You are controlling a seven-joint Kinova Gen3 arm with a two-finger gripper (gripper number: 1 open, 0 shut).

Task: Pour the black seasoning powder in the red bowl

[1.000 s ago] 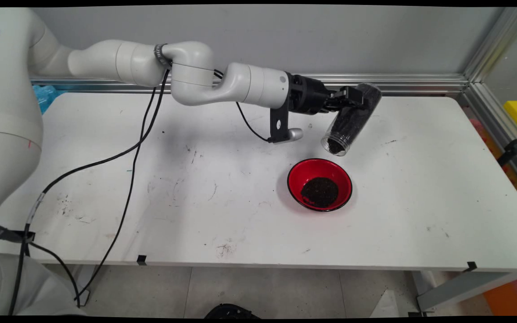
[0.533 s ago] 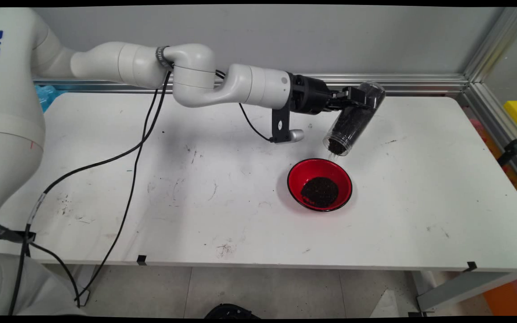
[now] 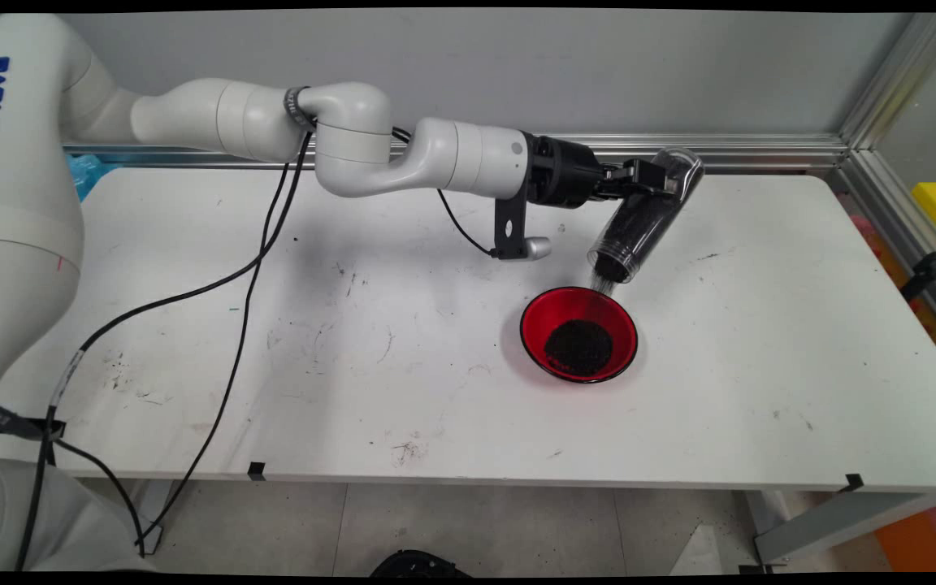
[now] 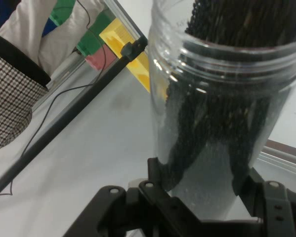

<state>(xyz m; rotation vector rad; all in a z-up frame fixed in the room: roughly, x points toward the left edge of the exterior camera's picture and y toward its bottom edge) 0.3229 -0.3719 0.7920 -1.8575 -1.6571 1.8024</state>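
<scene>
Jar tilted steeper, granules now spilling; gripper clamps it above red bowl rim.

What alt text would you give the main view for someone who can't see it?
A white robot arm's black tool holds a clear jar of dark granules tilted mouth-down over a red bowl, and a thin stream falls toward the pile of granules already in the bowl. The bowl sits right of centre on a scuffed white table, with black cables hanging from the arm.

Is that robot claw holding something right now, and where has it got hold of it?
Yes: the gripper clamps a clear jar of dark grains near its closed base, mouth tilted down.
</scene>
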